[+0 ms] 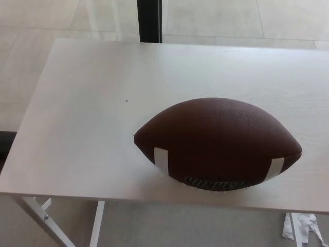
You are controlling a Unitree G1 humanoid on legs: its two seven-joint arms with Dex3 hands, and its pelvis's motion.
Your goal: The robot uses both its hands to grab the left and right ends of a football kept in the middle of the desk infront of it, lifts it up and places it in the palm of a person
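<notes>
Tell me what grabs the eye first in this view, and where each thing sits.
A big brown football with white stripes dominates, lying lengthwise on the near right part of the pale desk, close to its front edge. Beyond the desk's far edge, a dark vertical post stands against the light floor. Neither robot hand is in view, and no person shows.

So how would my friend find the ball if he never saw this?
Look at the white desk. Near its front edge, right of the middle, lies a football. It is brown and pointy-ended with two white stripes, the only thing on the desk.
</notes>
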